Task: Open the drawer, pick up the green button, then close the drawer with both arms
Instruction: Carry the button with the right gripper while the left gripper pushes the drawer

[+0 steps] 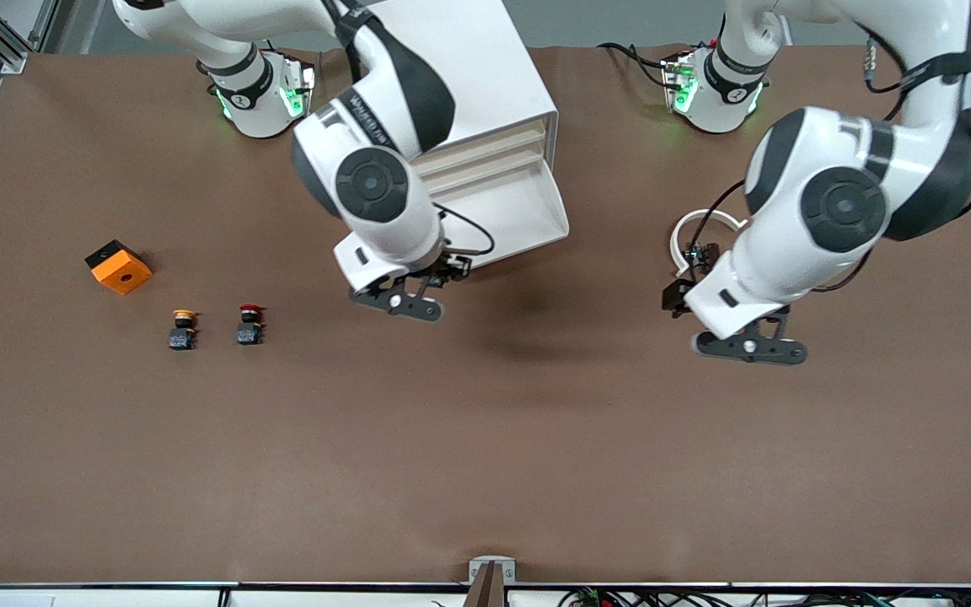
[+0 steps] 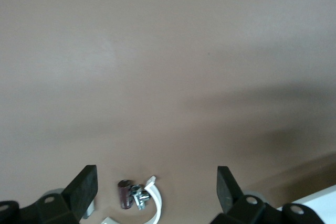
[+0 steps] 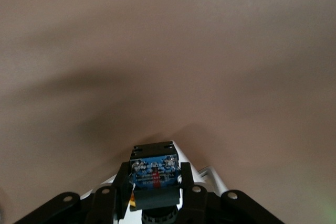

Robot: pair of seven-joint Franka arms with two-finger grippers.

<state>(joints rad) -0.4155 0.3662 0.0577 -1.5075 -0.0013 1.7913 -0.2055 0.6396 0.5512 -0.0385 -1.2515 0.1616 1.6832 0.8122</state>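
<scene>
Brown table [image 1: 485, 438]; button [image 3: 154, 170] between right gripper [image 3: 155, 190] jaws

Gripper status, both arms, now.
Left gripper: open, empty, over bare table beside a white ring clamp.
Right gripper: shut on a small black blocky pushbutton, over the table in front of the white drawer.

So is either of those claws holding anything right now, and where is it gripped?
The right gripper pinches a button by the sides of its black body. The left gripper is open, holding nothing.

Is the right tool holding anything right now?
Yes, the right tool is shut on a black-bodied button, its blue-labelled end showing between the fingers.
</scene>
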